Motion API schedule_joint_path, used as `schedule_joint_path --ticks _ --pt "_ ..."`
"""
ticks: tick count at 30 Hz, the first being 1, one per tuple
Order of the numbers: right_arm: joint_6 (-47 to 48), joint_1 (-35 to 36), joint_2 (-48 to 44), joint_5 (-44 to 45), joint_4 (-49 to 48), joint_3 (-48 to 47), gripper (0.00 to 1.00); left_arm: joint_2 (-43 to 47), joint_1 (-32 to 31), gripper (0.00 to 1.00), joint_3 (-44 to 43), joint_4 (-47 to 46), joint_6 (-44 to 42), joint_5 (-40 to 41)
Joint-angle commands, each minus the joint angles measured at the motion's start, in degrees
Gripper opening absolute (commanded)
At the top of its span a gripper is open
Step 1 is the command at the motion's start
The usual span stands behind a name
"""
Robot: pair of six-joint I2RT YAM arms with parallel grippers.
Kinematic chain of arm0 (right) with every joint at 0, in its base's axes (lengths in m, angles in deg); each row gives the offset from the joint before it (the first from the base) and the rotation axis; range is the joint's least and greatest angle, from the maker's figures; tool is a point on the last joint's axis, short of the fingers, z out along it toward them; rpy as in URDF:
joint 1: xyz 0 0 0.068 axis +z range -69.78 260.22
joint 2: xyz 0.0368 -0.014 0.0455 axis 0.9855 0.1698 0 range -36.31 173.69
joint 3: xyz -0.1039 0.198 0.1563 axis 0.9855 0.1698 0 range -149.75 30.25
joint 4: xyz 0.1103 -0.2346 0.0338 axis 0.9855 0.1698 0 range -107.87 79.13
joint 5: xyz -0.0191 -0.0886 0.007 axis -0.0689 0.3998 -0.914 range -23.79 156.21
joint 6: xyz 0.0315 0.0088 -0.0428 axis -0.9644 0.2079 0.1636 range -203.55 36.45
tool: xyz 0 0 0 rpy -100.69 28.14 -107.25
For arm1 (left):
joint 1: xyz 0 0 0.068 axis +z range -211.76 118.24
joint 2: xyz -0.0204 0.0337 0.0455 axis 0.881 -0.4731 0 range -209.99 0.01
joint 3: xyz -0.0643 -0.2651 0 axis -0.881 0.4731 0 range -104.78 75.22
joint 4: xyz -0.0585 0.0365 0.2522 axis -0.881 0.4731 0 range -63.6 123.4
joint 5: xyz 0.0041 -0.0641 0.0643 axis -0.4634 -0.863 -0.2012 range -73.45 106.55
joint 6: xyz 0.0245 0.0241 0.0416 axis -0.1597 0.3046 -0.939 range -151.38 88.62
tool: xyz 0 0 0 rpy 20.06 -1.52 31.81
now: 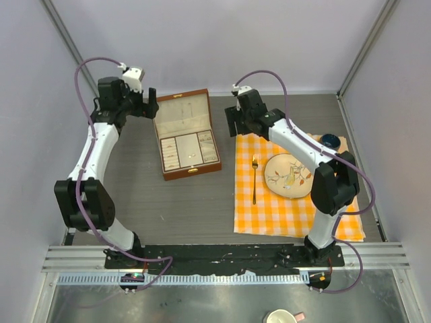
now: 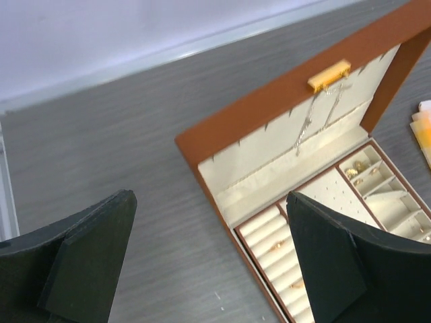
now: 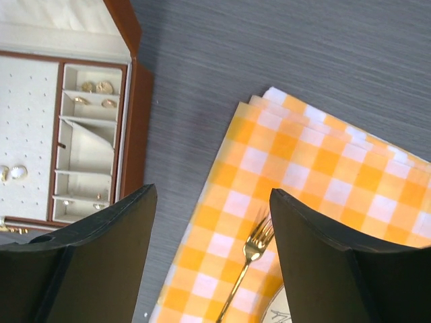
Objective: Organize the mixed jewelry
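Robot arms [image 1: 97, 145]: two
Wooden jewelry box [image 1: 192, 171]: one
Checked cloth [image 1: 269, 215]: one
Plate [image 1: 288, 176]: one
Gold fork [image 1: 254, 180]: one
Chains [image 2: 306, 128] in lid [image 2: 269, 148]: two
Gold rings [image 2: 276, 247] on rolls [image 2: 259, 225]: two
Pearl-like studs [image 3: 18, 172]: two
Gold pieces [image 3: 104, 87], top compartment [image 3: 94, 97]: roughly four, too small to be sure

A lab cell: white panels [image 1: 202, 40], aluminium framing [image 1: 365, 47].

I am seeing the brown wooden cream-lined box [image 2: 269, 108] running off the left wrist view's right edge, a black finger [image 2: 337, 262] covering part of its trays. The gold fork [image 3: 246, 259] is being cut off at the right wrist view's bottom edge; tiny gold studs [image 3: 97, 87] are showing too small to identify.
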Motion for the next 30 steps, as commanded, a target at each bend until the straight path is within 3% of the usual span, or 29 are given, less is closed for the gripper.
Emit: schedule_joint_path --ticks 1,10,19,24,30 --pt "3.5 0.2 -3.9 -1.9 -0.9 2.7 0.75 -4.3 -0.8 1.00 -6.7 3.1 -4.7 0.8" --pt "3.7 -2.0 -5.2 -6.2 -1.3 5.3 0.79 -10.6 -3.0 1.00 -13.5 4.1 -11.7 -0.3" --pt "4.1 -2.9 -6.1 -7.8 -1.2 7.7 0.80 -15.9 -3.3 1.00 -17.9 5.9 -13.1 -6.7" --pt "4.4 -3.3 -6.8 -8.0 -1.2 8.4 0.80 -16.8 -3.3 1.00 -16.9 6.5 -12.7 -12.9" --pt "4.7 -3.7 -7.6 -7.8 -1.2 9.2 0.80 -12.4 -4.0 1.00 -9.9 6.1 -11.8 -16.8"
